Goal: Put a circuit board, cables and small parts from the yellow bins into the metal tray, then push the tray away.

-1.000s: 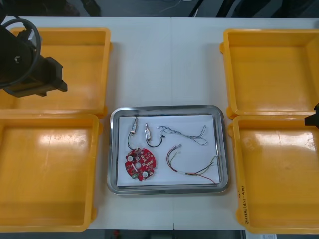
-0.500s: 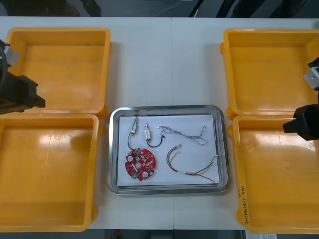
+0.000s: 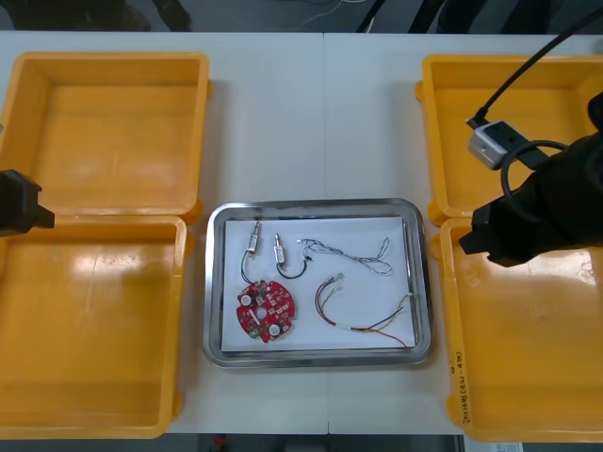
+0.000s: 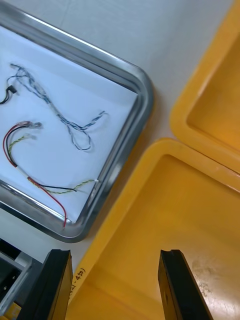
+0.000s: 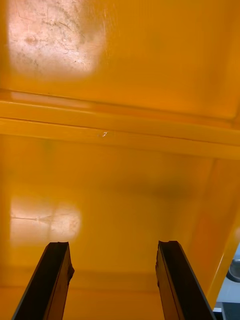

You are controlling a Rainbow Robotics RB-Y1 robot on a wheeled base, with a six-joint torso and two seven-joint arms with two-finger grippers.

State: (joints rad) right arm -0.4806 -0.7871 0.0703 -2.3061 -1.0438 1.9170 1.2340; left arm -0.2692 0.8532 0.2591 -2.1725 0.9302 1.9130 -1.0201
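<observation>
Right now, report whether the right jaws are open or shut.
Open: the right jaws stand apart in the wrist view, nothing between them, over a bin.

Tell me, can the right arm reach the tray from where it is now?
Probably yes. The right gripper, fingers open, hangs over the inner edge of the near right bin, just beside the tray, with nothing between them.

Front camera: high above the table [image 3: 320, 122], facing steeply down. Tray [image 3: 317, 359] at centre, yellow bins [image 3: 104, 132] at 9 and 3 o'clock.

Right wrist camera: low over the 3 o'clock bins, facing down. It shares with the front camera the tray's 3 o'clock end and the cables [image 4: 75, 127] lying there.

Left wrist camera: very close, facing down into the 9 o'clock bins where the two meet. It shares those bins, a strip of table and the tray's corner with the front camera.
</observation>
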